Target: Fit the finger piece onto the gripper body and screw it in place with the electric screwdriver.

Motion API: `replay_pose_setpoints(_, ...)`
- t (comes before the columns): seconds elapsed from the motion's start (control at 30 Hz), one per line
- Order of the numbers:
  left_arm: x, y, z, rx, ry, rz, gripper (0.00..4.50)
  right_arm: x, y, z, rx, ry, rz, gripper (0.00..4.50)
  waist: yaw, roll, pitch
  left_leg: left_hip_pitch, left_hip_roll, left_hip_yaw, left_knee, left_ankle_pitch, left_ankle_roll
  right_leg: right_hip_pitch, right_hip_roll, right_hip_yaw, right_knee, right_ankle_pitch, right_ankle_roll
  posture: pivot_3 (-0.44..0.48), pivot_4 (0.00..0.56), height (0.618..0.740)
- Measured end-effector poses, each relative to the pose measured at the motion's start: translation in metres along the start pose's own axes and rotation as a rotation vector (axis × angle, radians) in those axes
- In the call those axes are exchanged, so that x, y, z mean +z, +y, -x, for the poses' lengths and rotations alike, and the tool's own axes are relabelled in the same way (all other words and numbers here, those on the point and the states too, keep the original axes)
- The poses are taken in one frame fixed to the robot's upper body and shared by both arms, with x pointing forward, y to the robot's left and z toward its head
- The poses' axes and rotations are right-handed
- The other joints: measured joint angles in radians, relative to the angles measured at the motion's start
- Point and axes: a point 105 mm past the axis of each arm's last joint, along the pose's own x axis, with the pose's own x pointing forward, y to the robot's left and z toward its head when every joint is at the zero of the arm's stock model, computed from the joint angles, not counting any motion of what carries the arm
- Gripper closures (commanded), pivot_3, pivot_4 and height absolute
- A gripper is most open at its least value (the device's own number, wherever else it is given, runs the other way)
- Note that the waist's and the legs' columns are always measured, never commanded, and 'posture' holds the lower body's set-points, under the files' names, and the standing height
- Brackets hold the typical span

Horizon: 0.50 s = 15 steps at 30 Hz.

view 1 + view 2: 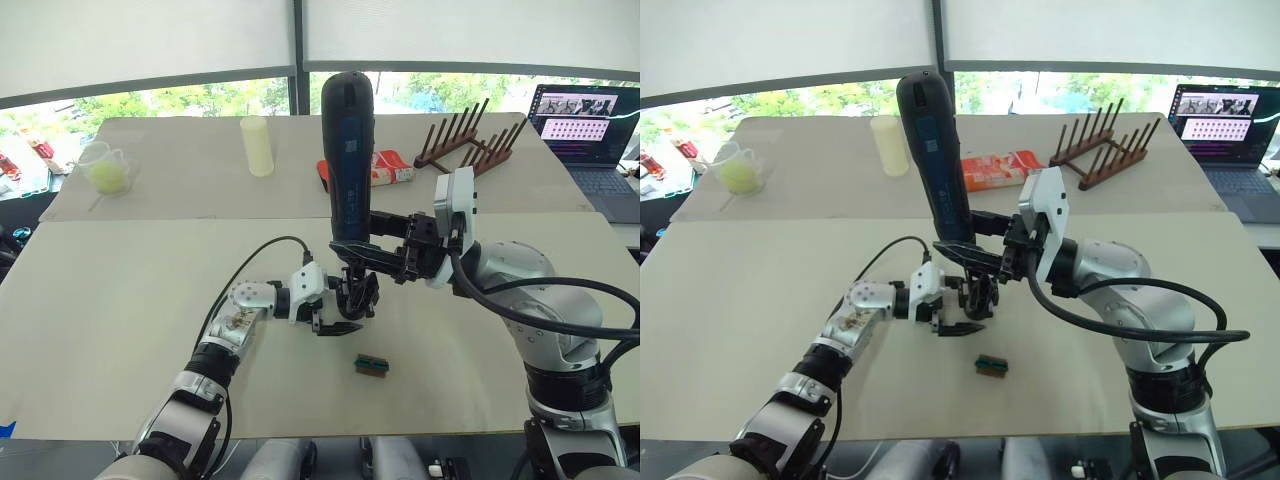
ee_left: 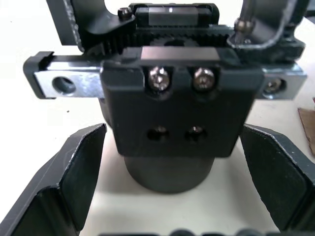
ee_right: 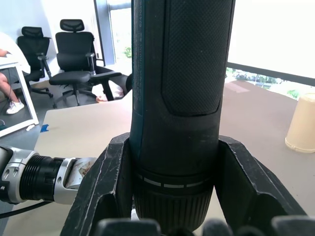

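Two tools: both busy.
Right tool [image 1: 372,262]: clamped on upright screwdriver [image 1: 348,160], bit down at body.
Left tool [image 1: 340,318]: spread around body [image 2: 170,98] on counter [image 1: 120,300].
Progress: judged mid-screwing; finger piece not discernible.

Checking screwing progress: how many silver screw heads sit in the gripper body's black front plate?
2 shiny silver screw heads, side by side in the upper holes of the black front plate. Lower two holes are dark; screws may hide there.
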Motion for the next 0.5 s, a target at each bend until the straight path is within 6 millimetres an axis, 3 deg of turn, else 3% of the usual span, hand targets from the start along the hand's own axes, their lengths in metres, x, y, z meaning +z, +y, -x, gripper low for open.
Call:
replay_pose_setpoints(0.1,0.0003,0.001,0.0006,0.006,-0.005,0.004,2.2,0.0,0.0004,0.0031,-0.011,-0.008,-0.004,2.58,0.0,0.0,0.0,0.0,0.0,0.0,0.0,0.0,0.0,0.0,0.0,0.0,0.0,0.0,0.0,0.0,0.15,0.74)
replay_pose_setpoints(0.5,-0.0009,0.0028,-0.0006,-0.004,-0.005,-0.009,2.19,-0.0037,0.0008,0.0105,-0.022,-0.039,-0.005,2.58,0.001,0.0,-0.001,0.001,0.0,0.0,0.0,0.0,0.0,0.001,0.0,0.0,0.0,0.0,0.0,0.0,0.15,0.74)
